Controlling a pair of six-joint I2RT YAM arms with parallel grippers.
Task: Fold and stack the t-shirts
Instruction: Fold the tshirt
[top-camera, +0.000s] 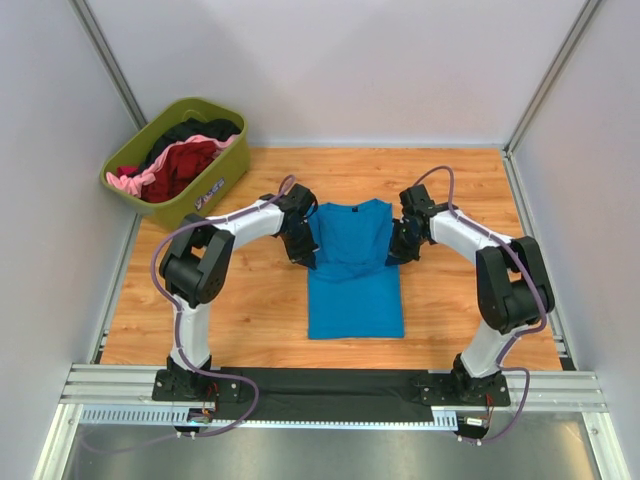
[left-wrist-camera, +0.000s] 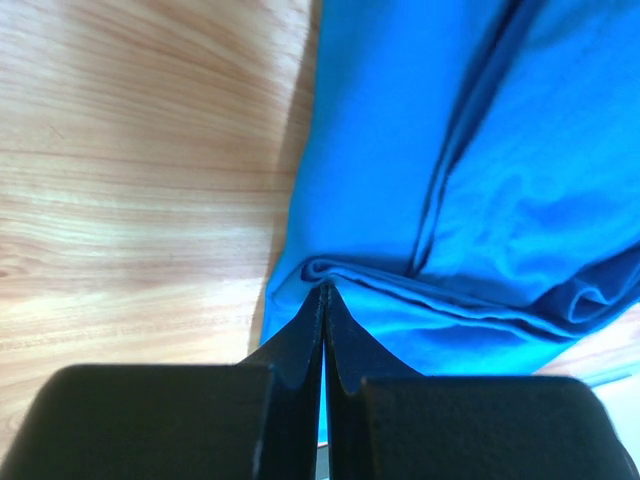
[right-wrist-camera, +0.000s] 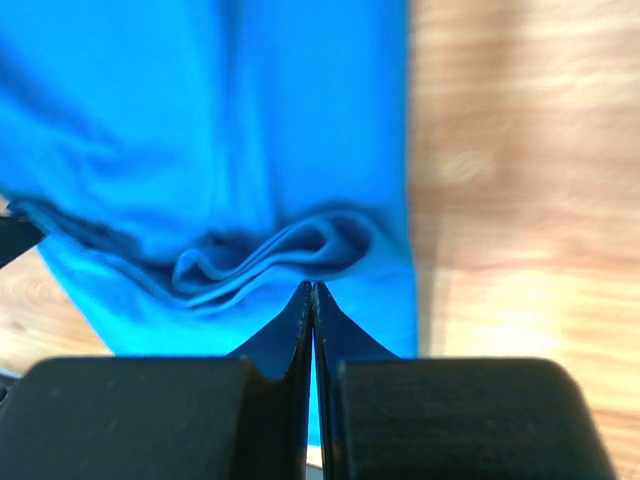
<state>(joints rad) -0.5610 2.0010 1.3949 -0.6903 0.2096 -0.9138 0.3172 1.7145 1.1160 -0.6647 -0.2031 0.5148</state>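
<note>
- Olive-green tub (top-camera: 212, 188), at ten o'clock from the centre of the table (top-camera: 250, 310): holds the heaped t-shirts (top-camera: 185, 160), dark red, pink and black, none yet folded.
- Left gripper (left-wrist-camera: 323, 290), at nine o'clock of the cloth: jaws pressed together, their tips pinching a raised fold along the garment's left edge.
- Blue t-shirt (top-camera: 352, 270), at the centre of the table: collar toward twelve o'clock, hem folded up to mid-shirt. The upper half is drawn in narrower than the lower, with creases gathered at each side.
- Right gripper (right-wrist-camera: 312, 288), at three o'clock of the cloth: jaws likewise closed, tips nipping a rumpled fold near the right edge.
- Hazard, thin grip: each pinch takes only a small bite at the very tips, so a quick pull may let the fold slip out.
- Hazard, uneven travel: should one arm lead the other, the fold would likely skew, or the whole shirt drag across the wood.
- Hazard, layers: a bite catching only the top layer would leave the under layer behind and bunch it.
</note>
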